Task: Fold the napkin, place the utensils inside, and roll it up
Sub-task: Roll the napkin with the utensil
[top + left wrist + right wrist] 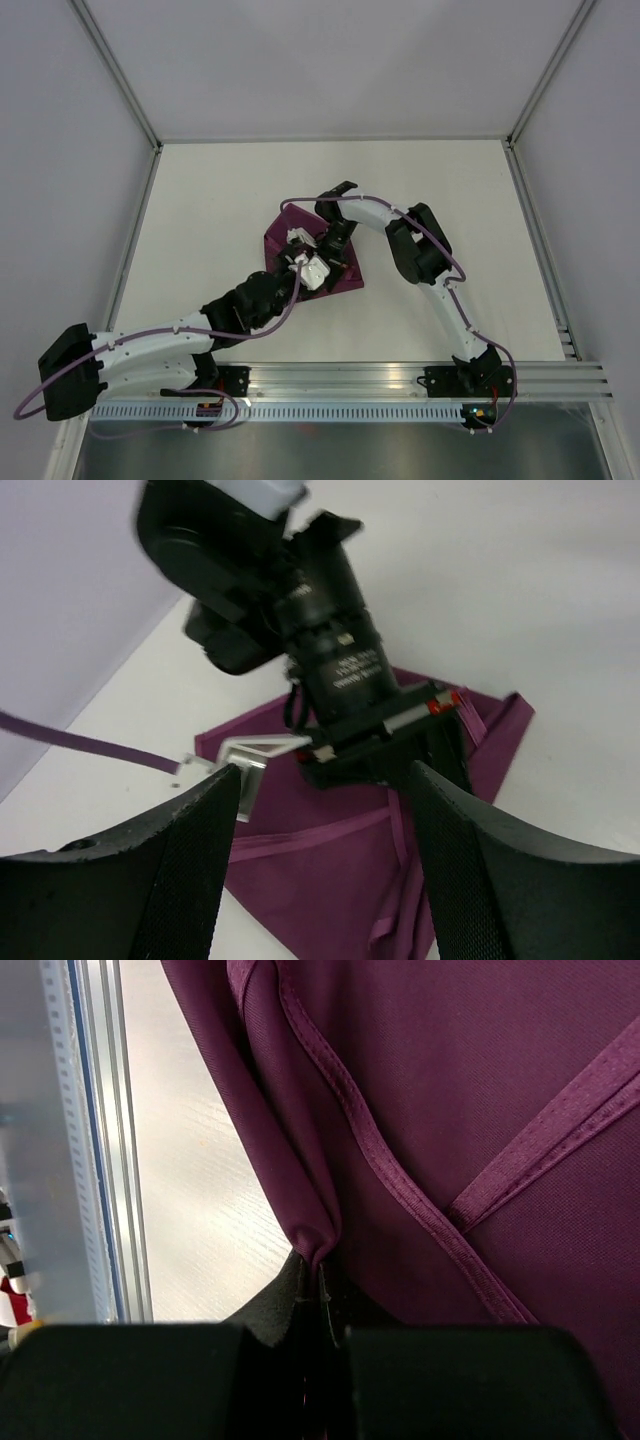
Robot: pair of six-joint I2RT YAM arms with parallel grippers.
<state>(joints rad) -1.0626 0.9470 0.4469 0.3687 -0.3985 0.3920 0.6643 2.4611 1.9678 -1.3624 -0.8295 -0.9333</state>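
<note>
White table (250, 180) w/ pale grey walls (330, 60), alu rail (350, 375) at near edge.

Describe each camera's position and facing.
Top external: overhead behind the bases, facing down on the white table; both arms show.
Left wrist: looks between the open left gripper at the right gripper on the shiny magenta-purple cloth napkin.
Right wrist: close on the napkin fold pinched in its shut fingers.
Shared: all three see the napkin.

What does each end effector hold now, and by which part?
The right end effector pinches the napkin by a bunched fold at its edge. The left end effector is open and holds nothing.
</note>
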